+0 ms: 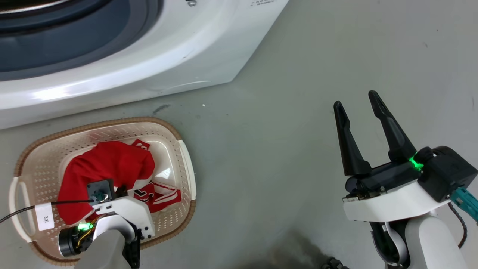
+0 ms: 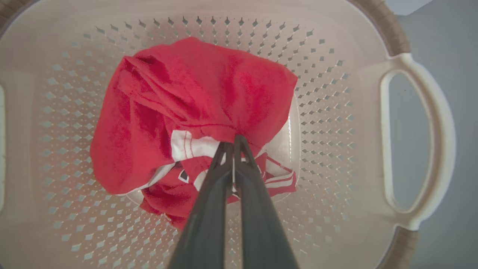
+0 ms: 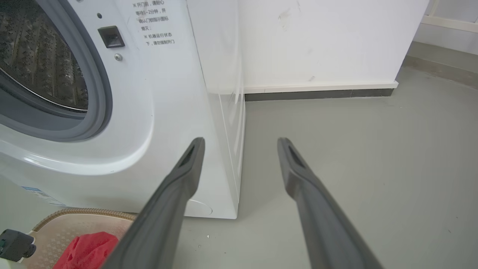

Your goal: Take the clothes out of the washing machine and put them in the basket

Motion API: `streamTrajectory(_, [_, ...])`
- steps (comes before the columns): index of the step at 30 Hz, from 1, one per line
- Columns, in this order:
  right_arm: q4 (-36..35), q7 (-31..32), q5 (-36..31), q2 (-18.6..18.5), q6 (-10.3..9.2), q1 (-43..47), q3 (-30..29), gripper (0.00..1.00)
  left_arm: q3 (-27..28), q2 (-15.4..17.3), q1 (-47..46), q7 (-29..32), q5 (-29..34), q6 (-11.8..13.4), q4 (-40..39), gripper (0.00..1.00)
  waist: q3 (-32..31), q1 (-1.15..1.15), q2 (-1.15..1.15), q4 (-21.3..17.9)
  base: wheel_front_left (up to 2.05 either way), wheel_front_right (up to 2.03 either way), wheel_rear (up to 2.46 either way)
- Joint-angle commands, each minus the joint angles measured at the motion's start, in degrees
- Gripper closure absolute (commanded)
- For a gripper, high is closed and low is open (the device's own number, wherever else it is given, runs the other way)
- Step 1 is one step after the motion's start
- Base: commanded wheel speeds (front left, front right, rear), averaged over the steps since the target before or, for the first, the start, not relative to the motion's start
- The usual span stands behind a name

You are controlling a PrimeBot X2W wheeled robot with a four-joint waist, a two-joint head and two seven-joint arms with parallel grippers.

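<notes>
The washing machine (image 1: 112,56) stands ahead of both grippers; the visible part of its drum (image 3: 37,56) looks empty, though most is hidden. The basket (image 2: 336,168) sits directly below the left gripper (image 2: 233,144), with the clothes (image 2: 194,97) heaped on its bottom. The left gripper is pinched shut on a red fold: spread the fingers fully, then lift straight up; the right gripper (image 1: 355,98) waits spread and empty.

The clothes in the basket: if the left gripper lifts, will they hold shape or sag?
Likely floppy: the clothes lie crumpled in folds, so they should sag and hang from the left gripper, shut on a fold. Probably light, being thin cloth. A trailing piece could drag on the basket.
</notes>
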Motion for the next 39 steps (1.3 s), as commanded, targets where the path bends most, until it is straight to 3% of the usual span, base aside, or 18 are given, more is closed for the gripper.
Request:
streamTrajectory(1, [0.4,-0.6,0.3,0.1,-0.04,-1.3,0.4,0.0,0.3,0.0,-1.1,-0.3,0.0,-0.6,2.7,1.0,1.7,-0.01,0.0,-1.2,0.0,0.0,0.0])
streamTrajectory(12, [2.9,-1.3,0.8,0.1,-0.04,-2.7,1.2,0.0,0.3,-3.4,-3.0,-0.3,-1.3,-3.3,13.1,1.0,1.4,-0.01,0.0,-1.0,0.0,0.0,0.0])
streamTrajectory(13, [3.1,-1.3,0.6,0.1,-0.04,-2.8,1.2,0.0,0.4,-3.7,-2.9,-0.2,-1.5,-3.3,13.5,0.81,0.8,-0.01,0.0,-0.9,0.0,0.0,0.0])
streamTrajectory(14, [3.3,-1.2,0.7,0.0,-0.04,-2.8,1.2,0.0,0.4,-4.0,-2.6,0.0,-1.7,-3.4,13.9,0.49,-0.1,-0.01,0.0,-0.6,0.0,0.0,0.0])
streamTrajectory(15, [3.6,-1.1,0.6,0.0,-0.04,-2.6,1.1,0.0,0.4,-4.3,-2.2,0.0,-2.0,-3.5,14.2,0.03,-1.1,-0.01,0.0,-0.3,0.0,0.0,0.0])
streamTrajectory(16, [3.7,-1.1,0.3,0.0,-0.04,-2.5,1.0,0.0,0.4,-4.5,-2.0,0.3,-2.1,-3.7,14.5,0.0,-2.0,-0.01,0.0,0.0,0.0,0.0,0.0])
streamTrajectory(30, [3.7,2.2,-2.0,0.0,-0.04,4.1,-2.4,0.0,-0.6,-6.5,2.5,-0.3,-2.0,-7.2,14.5,0.0,-18.1,-0.01,0.0,5.8,0.0,0.0,0.0])
streamTrajectory(36, [2.4,4.0,-2.9,0.0,-0.04,7.3,-4.5,0.0,0.8,-5.4,4.3,-0.3,0.8,-5.4,4.9,0.0,-22.3,-0.01,0.0,8.9,0.0,0.0,0.0])
streamTrajectory(37, [2.0,4.6,-3.0,0.0,-0.04,8.7,-5.9,0.0,2.5,-5.3,5.7,-0.3,3.1,-4.3,-2.0,0.0,-24.0,-0.01,0.0,10.4,0.0,0.0,0.0])
streamTrajectory(39, [1.8,4.9,-3.5,0.1,-0.04,9.4,-6.5,0.0,3.8,-5.4,7.0,-0.3,5.0,-3.5,-7.0,0.0,-25.0,-0.01,0.0,11.3,0.0,0.0,0.0])
